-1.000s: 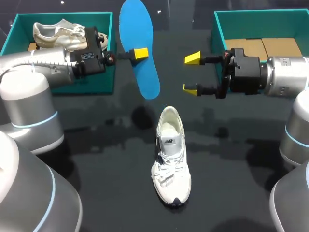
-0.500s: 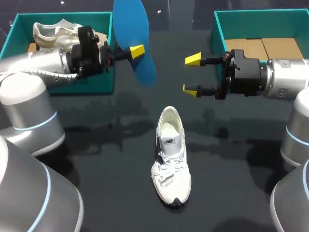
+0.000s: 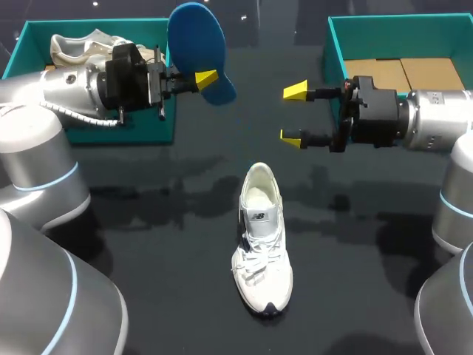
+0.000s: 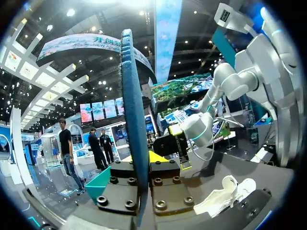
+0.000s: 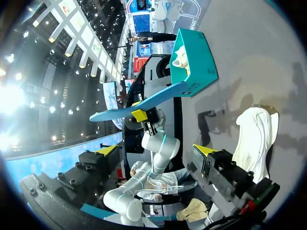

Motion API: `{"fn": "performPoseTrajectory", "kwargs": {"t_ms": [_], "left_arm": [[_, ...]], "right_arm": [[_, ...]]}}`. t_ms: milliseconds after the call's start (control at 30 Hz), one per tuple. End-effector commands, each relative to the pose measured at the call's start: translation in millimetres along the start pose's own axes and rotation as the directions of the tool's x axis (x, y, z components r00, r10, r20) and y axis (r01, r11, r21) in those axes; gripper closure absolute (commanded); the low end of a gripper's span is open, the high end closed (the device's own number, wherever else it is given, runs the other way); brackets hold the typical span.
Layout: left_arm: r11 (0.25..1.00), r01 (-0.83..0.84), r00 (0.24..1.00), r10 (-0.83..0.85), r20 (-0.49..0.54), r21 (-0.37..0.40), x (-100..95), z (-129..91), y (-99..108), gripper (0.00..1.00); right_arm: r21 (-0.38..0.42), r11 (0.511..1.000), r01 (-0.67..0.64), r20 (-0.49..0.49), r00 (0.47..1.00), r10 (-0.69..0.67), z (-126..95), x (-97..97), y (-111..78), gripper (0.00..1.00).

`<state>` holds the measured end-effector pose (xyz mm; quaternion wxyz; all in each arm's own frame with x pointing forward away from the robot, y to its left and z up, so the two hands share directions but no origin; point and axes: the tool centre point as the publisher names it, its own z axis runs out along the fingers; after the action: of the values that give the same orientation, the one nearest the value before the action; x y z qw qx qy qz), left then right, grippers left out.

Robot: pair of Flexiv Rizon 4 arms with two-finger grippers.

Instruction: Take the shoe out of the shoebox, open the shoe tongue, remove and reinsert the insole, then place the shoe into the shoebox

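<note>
Head view: white shoe (image 3: 261,237) upright on glossy black table (image 3: 162,244).

Glossy black table (image 3: 148,244), matt blue foam insole (image 3: 188,37), white mesh-cloth shoe (image 3: 261,240)

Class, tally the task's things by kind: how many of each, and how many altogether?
Shoes: 2 (table shoe, boxed shoe)
Boxes: 2 (left box, right box)
Insoles: 1 (insole)
Total: 5
</note>
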<state>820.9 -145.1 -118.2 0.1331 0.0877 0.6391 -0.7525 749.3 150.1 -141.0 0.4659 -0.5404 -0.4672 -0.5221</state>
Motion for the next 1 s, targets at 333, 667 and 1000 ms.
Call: {"fn": "performPoseTrajectory", "kwargs": {"t_ms": [333,667,1000], "left_arm": [[0.913,-0.408,0.906,0.407,-0.116,0.020,-3.6,-2.1,4.6,1.00],[0.913,-0.408,0.906,0.407,-0.116,0.020,-3.6,-2.1,4.6,1.00],[0.726,-0.687,0.717,0.684,-0.137,0.032,14.1,-3.6,7.7,1.00]], "right_arm": [[-0.002,1.000,-0.001,0.002,1.000,0.001,1.8,0.1,-0.1,0.00],[-0.002,1.000,-0.001,0.002,1.000,0.001,1.8,0.1,-0.1,0.00],[-0.002,1.000,-0.001,0.002,1.000,0.001,1.8,0.1,-0.1,0.00]]}}
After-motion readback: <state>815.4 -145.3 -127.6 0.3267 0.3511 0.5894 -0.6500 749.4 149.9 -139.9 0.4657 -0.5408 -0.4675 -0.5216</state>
